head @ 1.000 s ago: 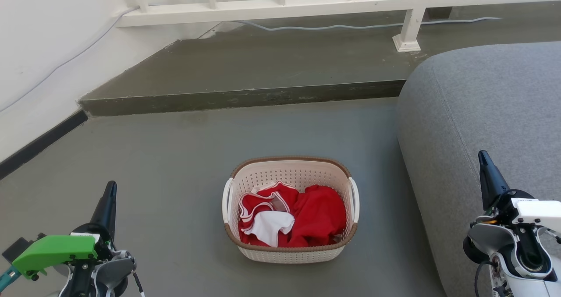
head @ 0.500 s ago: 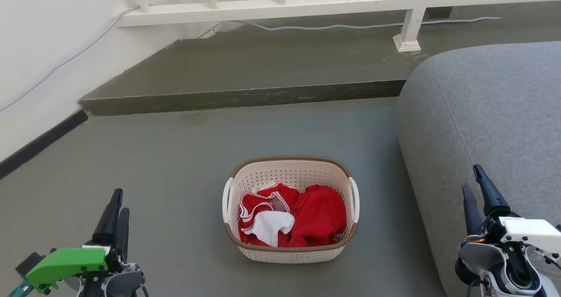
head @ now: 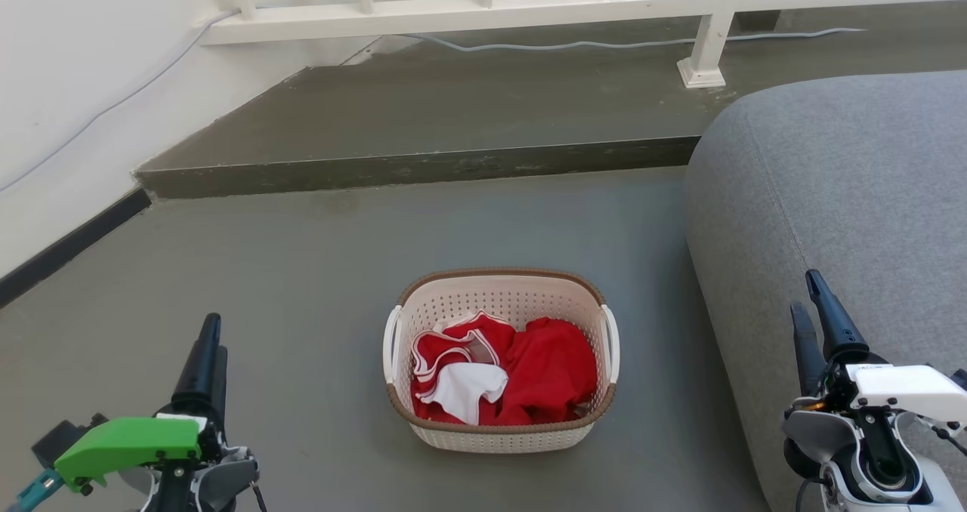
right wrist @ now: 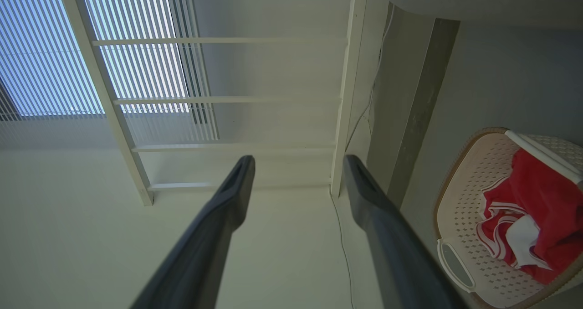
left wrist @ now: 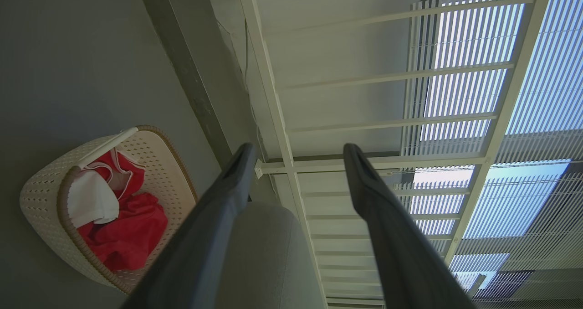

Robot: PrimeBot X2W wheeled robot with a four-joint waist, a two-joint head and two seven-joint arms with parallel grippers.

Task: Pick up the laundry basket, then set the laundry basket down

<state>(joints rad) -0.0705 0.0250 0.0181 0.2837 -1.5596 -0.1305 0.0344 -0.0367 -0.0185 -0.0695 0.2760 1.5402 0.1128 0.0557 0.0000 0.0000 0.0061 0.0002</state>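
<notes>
Now, left gripper (head: pixel 214 342) and right gripper (head: pixel 804 293) sit open, apart from the laundry basket (head: pixel 502 435), probably light, stiff plastic with soft clothes (head: pixel 548 368) inside, so its white side handles (head: pixel 390 343) look the best hold.

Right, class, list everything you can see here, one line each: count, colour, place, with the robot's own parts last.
laundry basket: one, cream, brown rim, centre of the floor.
clothes: heap, red and white, in the basket.
sofa: one, grey, right.
step: one, dark grey, behind the basket.
railing: one, white, top.
cable: one, grey, beneath the railing.
left gripper: one, dark, open, lower left.
right gripper: one, dark, open, lower right.
</notes>
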